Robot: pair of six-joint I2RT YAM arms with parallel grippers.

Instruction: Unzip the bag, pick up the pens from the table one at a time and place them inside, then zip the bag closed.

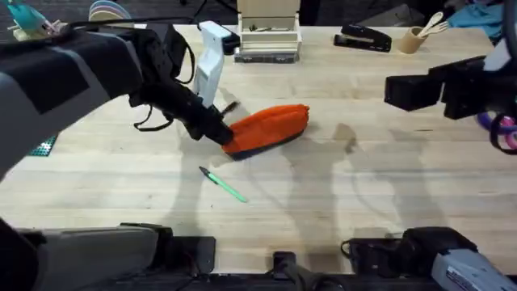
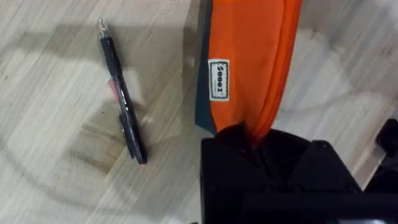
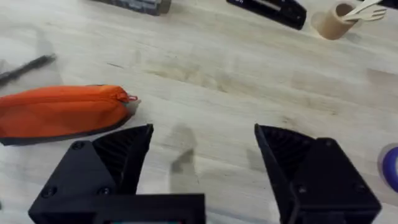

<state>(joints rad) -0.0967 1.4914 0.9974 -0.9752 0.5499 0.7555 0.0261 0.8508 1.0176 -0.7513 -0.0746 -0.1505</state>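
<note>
The orange bag [image 1: 271,125] lies on the table [image 1: 363,186] near the middle, its zipper closed with a small red pull [image 3: 132,98] at the right end. My left gripper [image 1: 224,137] is shut on the bag's left end [image 2: 249,134], pinching the fabric beside a white label [image 2: 218,88]. The black pen [image 2: 121,99] rests just behind that end of the bag. Nearer the front edge lies the green pen [image 1: 224,184]. My right gripper [image 3: 204,134] hangs open over bare wood to the right of the bag [image 3: 62,112], apart from it.
A box [image 1: 268,32] stands behind the bag. A black stapler [image 1: 363,38] and a cup of wooden utensils [image 1: 416,39] sit at the back right. Purple scissors [image 1: 505,129] show at the right edge.
</note>
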